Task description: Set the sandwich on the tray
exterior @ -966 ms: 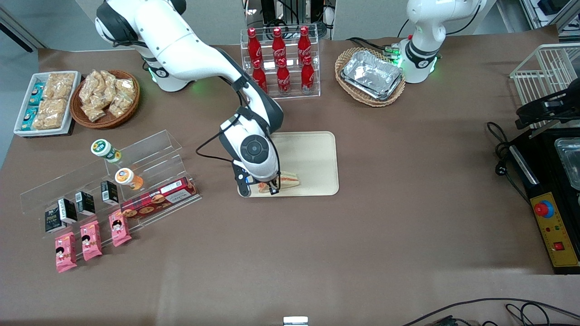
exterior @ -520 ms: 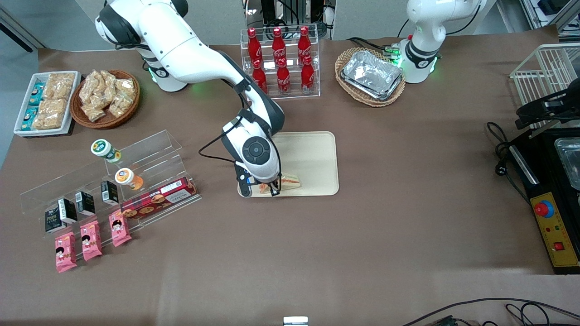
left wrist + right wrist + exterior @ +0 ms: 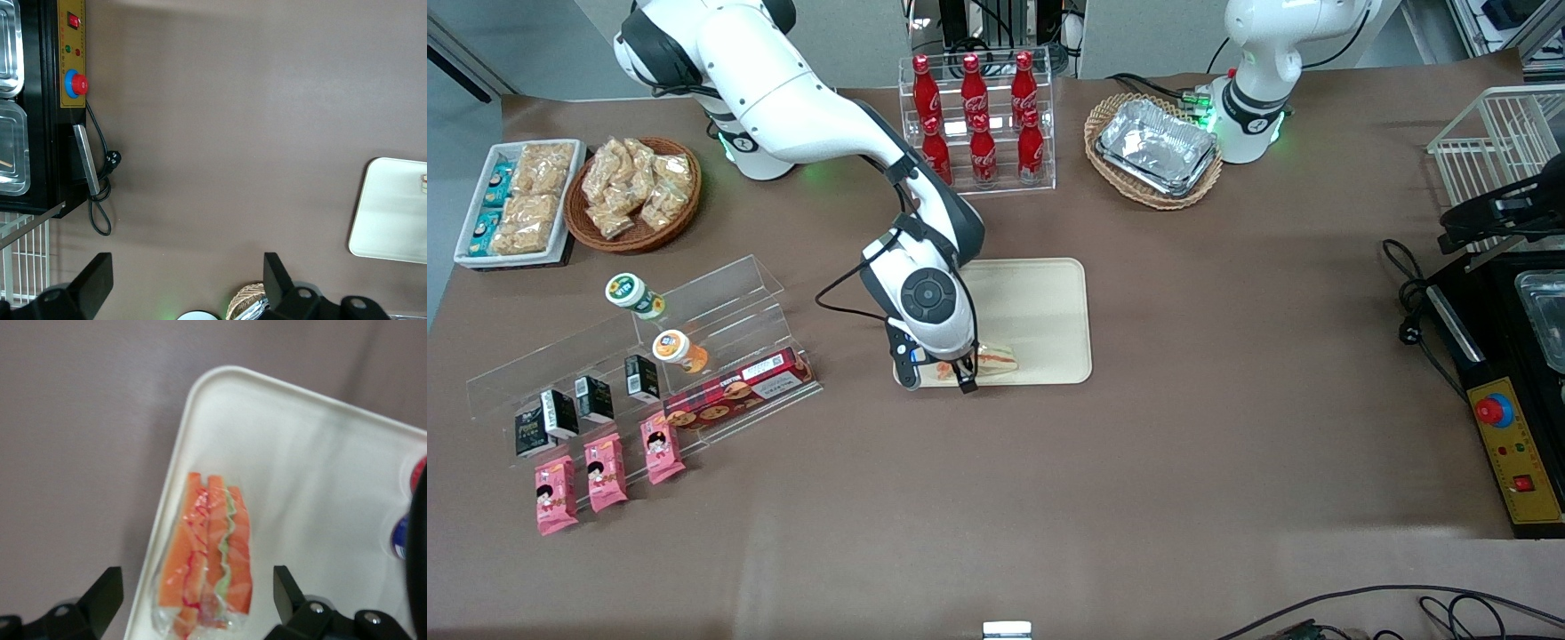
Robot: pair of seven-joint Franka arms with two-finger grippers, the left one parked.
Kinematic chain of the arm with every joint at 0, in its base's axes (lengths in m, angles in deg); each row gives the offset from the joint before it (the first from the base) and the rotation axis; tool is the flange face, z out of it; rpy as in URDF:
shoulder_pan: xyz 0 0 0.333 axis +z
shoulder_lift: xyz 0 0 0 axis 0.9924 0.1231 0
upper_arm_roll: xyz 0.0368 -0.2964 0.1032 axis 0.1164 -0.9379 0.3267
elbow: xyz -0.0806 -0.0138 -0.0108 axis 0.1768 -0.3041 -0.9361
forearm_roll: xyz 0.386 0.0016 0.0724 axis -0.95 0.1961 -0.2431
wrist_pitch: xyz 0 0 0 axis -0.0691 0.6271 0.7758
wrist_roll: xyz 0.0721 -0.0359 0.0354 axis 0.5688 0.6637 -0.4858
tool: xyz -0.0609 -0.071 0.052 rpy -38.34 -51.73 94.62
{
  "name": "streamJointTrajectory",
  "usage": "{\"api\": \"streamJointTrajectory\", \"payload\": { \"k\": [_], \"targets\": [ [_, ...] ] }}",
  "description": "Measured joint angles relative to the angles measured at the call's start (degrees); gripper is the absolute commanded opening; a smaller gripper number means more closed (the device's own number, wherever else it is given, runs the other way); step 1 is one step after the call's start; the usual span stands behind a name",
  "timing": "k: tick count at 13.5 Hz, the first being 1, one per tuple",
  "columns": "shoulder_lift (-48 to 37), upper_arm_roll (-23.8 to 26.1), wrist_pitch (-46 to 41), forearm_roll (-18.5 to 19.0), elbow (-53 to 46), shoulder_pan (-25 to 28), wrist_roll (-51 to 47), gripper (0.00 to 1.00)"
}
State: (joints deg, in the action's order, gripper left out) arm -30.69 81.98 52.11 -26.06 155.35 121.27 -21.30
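The sandwich [image 3: 210, 553], a clear-wrapped wedge with orange, red and green filling stripes, lies on the cream tray [image 3: 300, 473] close to one rounded corner. My right gripper [image 3: 197, 587] hangs over it, open, with one dark finger [image 3: 100, 600] out over the brown table and the other on the tray side, both clear of the wrap. In the front view the gripper [image 3: 938, 378] stands at the tray's [image 3: 1040, 302] corner nearest the camera, toward the working arm's end. The sandwich [image 3: 996, 358] shows partly under the wrist.
Red cola bottles in a clear rack [image 3: 978, 120] stand farther from the camera than the tray. A basket of foil trays [image 3: 1156, 151] sits beside it. Clear shelves with snacks [image 3: 649, 356], a snack basket [image 3: 636, 191] and a white snack tray [image 3: 516, 204] lie toward the working arm's end.
The wrist has shifted only slightly over the tray corner. The sandwich stays in the same spot on the tray.
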Motion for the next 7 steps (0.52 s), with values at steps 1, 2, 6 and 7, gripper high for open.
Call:
{"api": "streamJointTrajectory", "payload": {
  "k": [1, 2, 6, 7],
  "targets": [
    [-0.3, -0.2, -0.3, 0.3, -0.2, -0.3, 2.1, 1.0],
    [-1.0, -0.4, -1.2, 0.5, -0.5, -1.1, 5.3, 1.0],
    [-6.6, -0.9, -8.3, 0.7, -1.0, -7.7, 20.4, 1.0],
    [-8.3, -0.9, -10.4, 0.7, -1.1, -9.8, 24.7, 1.0]
  ]
}}
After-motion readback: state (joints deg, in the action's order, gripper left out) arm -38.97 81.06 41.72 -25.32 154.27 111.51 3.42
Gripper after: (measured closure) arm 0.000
